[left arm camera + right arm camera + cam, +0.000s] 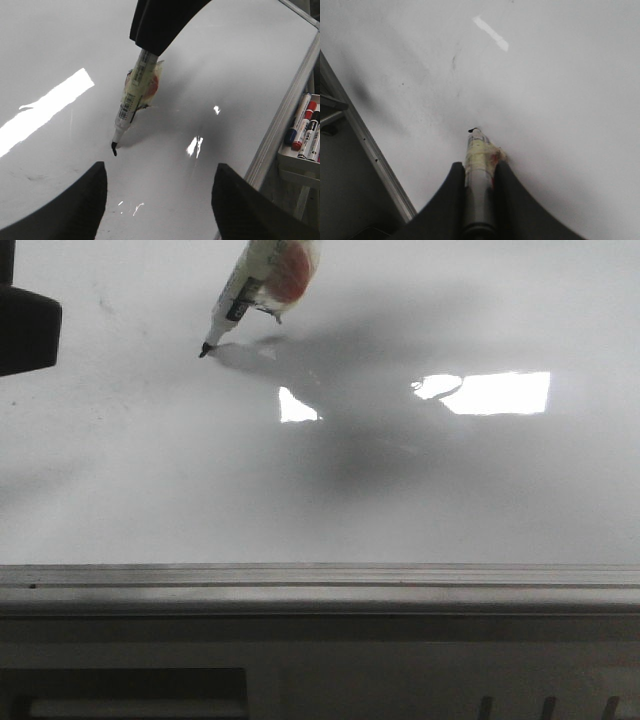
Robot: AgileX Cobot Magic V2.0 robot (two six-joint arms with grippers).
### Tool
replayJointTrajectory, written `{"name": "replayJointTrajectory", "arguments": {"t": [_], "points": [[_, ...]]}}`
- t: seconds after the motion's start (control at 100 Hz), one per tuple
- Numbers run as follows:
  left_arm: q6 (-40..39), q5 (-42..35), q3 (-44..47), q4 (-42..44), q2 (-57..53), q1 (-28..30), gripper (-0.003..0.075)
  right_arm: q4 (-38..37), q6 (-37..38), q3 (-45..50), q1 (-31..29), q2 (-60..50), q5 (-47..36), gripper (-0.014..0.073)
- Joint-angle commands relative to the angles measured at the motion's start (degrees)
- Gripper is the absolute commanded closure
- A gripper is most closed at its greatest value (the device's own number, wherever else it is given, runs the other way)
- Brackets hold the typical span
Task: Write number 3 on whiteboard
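The whiteboard [150, 470] is glossy white and blank, with a bright rectangular reflection and a grey rail [320, 585] along its near edge. No number 3 shows on it. My right gripper [480, 167] is shut on a pale marker [478, 155] wrapped in tape with an orange patch. The marker [262, 285] slants down to the left, its black tip [205, 350] at or just above the board. It also shows in the left wrist view [134, 100], tip [114, 148] on the board. My left gripper [159, 192] is open and empty above the board, well to the left of the tip.
A white tray with several spare markers [304, 127] hangs beyond the board's metal edge [287, 107]. Part of a dark arm [25, 325] shows at the front view's left edge. Faint smudges [454, 61] mark the board.
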Motion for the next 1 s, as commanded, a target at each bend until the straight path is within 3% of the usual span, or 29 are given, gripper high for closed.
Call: {"name": "replayJointTrajectory", "arguments": {"t": [0.0,0.2,0.31,0.57,0.85,0.99], "points": [[-0.5,-3.7,-1.8,-1.1,-0.3,-0.2,0.03,-3.7,0.2,-2.0,-0.9,-2.8,-1.3,0.0658],[-0.5,-3.7,-1.8,-1.1,-0.3,-0.2,0.03,-3.0,1.1,-1.6,-1.2,-3.3,6.0,0.0658],[-0.5,-3.7,-1.8,-1.1,-0.3,-0.2,0.03,0.3,1.1,0.4,-0.2,-2.5,4.8,0.0658],[-0.5,-3.6,-1.8,-1.1,-0.3,-0.2,0.03,0.2,1.1,0.3,1.8,0.3,1.8,0.0658],[-0.5,-3.5,-1.8,-1.1,-0.3,-0.2,0.03,0.3,1.9,0.3,1.9,-2.0,9.8,0.0658],[-0.5,-3.5,-1.8,-1.1,-0.3,-0.2,0.03,0.9,1.9,1.4,4.2,-0.4,7.2,0.0658]]}}
